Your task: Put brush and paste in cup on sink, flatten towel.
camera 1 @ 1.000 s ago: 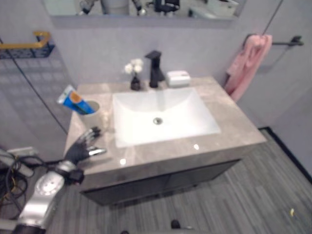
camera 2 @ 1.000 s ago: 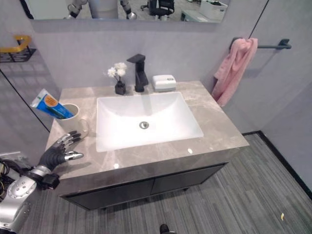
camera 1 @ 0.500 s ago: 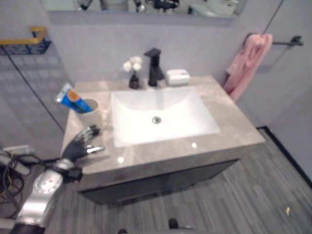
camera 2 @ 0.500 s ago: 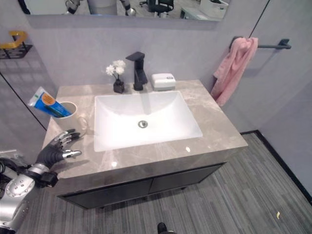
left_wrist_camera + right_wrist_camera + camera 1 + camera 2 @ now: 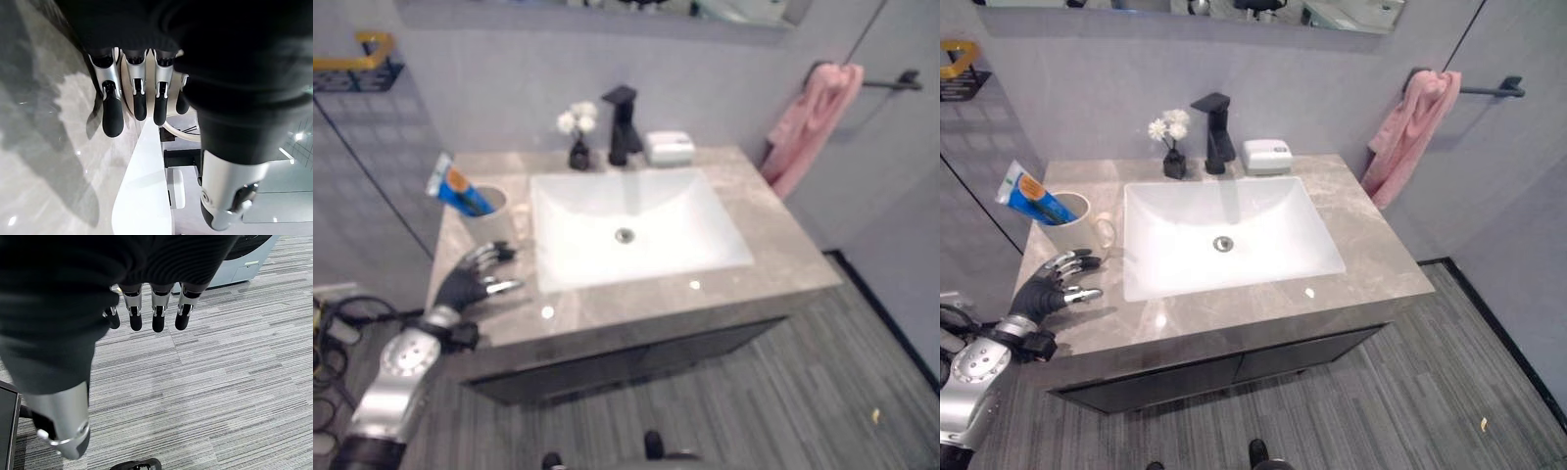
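— On the counter's left edge, what is happening?
— Left hand [image 5: 1046, 292] is hovering, fingers spread, empty. Paste [image 5: 1030, 194] is sitting in the cup [image 5: 1067, 223]; towel [image 5: 1408, 137] is hanging bunched. Right hand [image 5: 146, 308] is dangling relaxed.

Both eye views are looking down from the robot's head at the tabletop [image 5: 1371, 264], from some way back and above. They are sharing almost the whole scene: the sink [image 5: 1229, 235], the tap [image 5: 1217, 132], the cup [image 5: 1065, 221] at the left end, the towel [image 5: 1405, 132] on the wall to the right, and the floor [image 5: 1410, 392] in front. The left wrist view is sitting very close behind the left hand [image 5: 132, 93], facing along its fingers across the tabletop toward the sink's rim and tap. The right wrist view is looking past the right hand [image 5: 154, 313] down at the floor.
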